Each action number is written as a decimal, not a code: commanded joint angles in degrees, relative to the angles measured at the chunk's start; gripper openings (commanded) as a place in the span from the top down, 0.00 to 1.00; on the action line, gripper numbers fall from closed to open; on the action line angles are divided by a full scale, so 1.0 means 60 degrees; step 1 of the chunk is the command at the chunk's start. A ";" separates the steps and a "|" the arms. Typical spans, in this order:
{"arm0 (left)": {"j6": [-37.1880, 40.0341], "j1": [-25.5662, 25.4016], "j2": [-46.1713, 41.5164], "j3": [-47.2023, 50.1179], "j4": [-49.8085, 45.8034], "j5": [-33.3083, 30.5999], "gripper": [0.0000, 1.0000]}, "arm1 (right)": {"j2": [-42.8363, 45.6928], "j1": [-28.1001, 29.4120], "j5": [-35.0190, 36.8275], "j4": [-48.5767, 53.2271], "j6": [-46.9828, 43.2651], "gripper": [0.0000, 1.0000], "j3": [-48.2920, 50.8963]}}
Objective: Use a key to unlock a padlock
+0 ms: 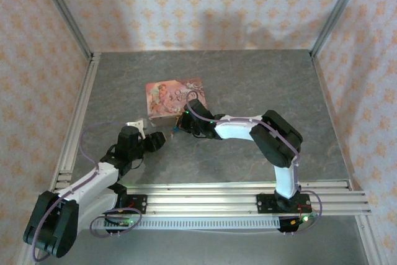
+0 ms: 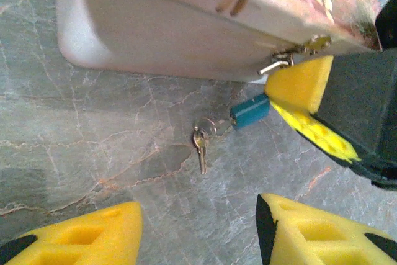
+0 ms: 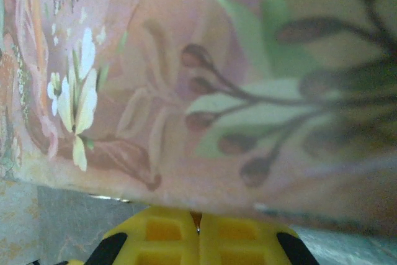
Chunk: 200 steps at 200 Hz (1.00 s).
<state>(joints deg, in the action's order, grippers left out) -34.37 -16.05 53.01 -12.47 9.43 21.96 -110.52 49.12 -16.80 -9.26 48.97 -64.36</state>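
Note:
The blue padlock (image 2: 250, 111) hangs by its thin shackle from the hasp on the near side of the pink tin (image 2: 186, 35). Its far end sits right where the yellow tips of my right gripper (image 2: 270, 95) meet. Those pads (image 3: 161, 237) are pressed together under the tin's edge, with a thin glint of metal between them. The small silvery key (image 2: 201, 146) dangles on a ring, just left of the padlock. My left gripper (image 2: 198, 235) is open and empty, a short way in front of the key.
The pink picture-printed tin (image 1: 173, 96) lies near the table's middle, with both grippers (image 1: 158, 139) (image 1: 182, 125) meeting at its near edge. Grey marbled table (image 1: 248, 79) spreads around it, ringed by patterned walls and metal rails.

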 commanded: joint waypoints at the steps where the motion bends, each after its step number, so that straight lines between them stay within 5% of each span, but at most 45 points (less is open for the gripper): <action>1: 0.0237 0.0083 -0.0105 -0.0571 -0.0355 -0.0271 0.48 | 0.0347 -0.0027 0.0525 0.0235 0.0631 1.00 0.0628; 126: 0.0570 0.0083 0.0017 -0.1161 -0.0552 -0.0074 0.48 | 0.1503 -0.0057 0.1739 -0.0646 0.2990 1.00 0.1799; 200: 0.3449 -0.0118 0.1195 -0.0271 0.3954 0.1961 0.38 | 0.1475 -0.0348 0.0688 0.1237 0.2435 1.00 0.0671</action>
<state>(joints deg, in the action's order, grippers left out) -20.95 -16.08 57.39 -16.27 19.38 29.06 -103.11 48.18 -9.98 -7.51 62.81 -57.43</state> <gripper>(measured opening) 0.600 0.046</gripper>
